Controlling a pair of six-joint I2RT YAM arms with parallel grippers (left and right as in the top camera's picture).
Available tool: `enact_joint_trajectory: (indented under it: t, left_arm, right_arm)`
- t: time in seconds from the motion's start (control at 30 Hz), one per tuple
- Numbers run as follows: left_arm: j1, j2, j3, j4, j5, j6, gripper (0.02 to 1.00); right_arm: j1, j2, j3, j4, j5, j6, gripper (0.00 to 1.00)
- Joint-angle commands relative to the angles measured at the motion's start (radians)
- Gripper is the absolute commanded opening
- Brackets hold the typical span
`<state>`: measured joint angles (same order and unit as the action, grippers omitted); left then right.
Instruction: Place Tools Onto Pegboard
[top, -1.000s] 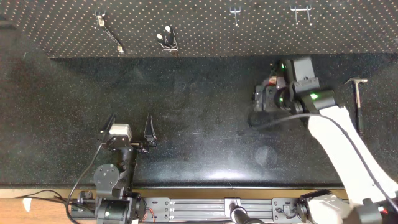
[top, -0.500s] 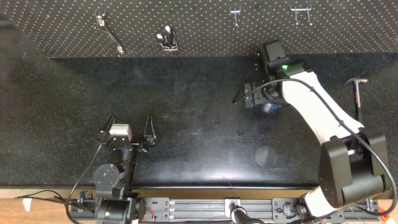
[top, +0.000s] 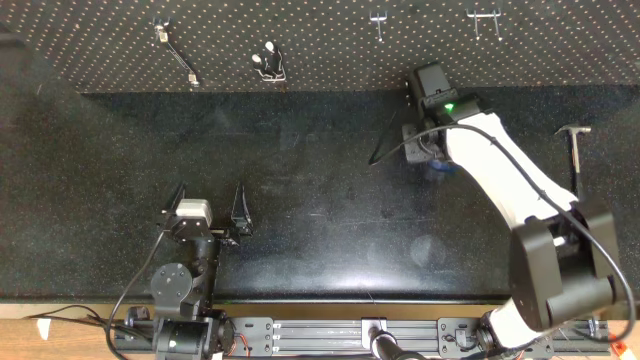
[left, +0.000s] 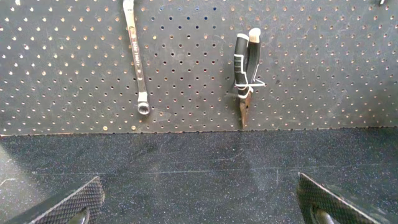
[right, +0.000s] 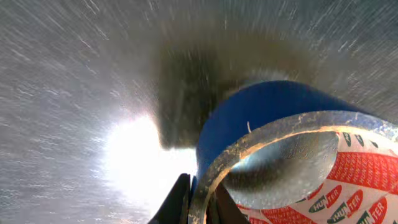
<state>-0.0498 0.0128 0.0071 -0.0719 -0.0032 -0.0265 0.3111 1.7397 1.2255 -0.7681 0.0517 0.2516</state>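
A blue tape roll (right: 273, 118) with a cardboard core is pinched by its wall between the fingers of my right gripper (right: 199, 202), which is shut on it. From above, that right gripper (top: 420, 150) is over the black table close to the pegboard, and a bit of the blue tape roll (top: 438, 167) shows under the arm. My left gripper (top: 210, 205) stands open near the table's front left, its fingers (left: 68, 202) wide apart with nothing between them. On the pegboard hang a wrench (left: 135, 56) and pliers (left: 245, 68).
A hammer (top: 575, 150) lies on the table at the far right. Two bare hooks (top: 378, 20), (top: 485, 20) stick out of the pegboard (top: 320, 40) above the right arm. The wrench (top: 178, 55) and pliers (top: 268, 62) hang at the left.
My right arm has moved down a little and shut its gripper on the tape roll. The left arm has stayed still.
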Motion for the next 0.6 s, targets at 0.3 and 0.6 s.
enact_joint_trajectory:
  t: [0.3,0.6]
  left_arm:
    - [-0.004,-0.01,-0.002,-0.007,-0.014,0.009,0.996]
    - [-0.004,-0.01,-0.002,-0.007,-0.014,0.009,0.996]
  right_arm:
    - [0.262,-0.56,-0.003,0.355,0.182,0.14,0.075]
    - [0.433,-0.284,-0.002,0.657,0.53,0.14,0.073]
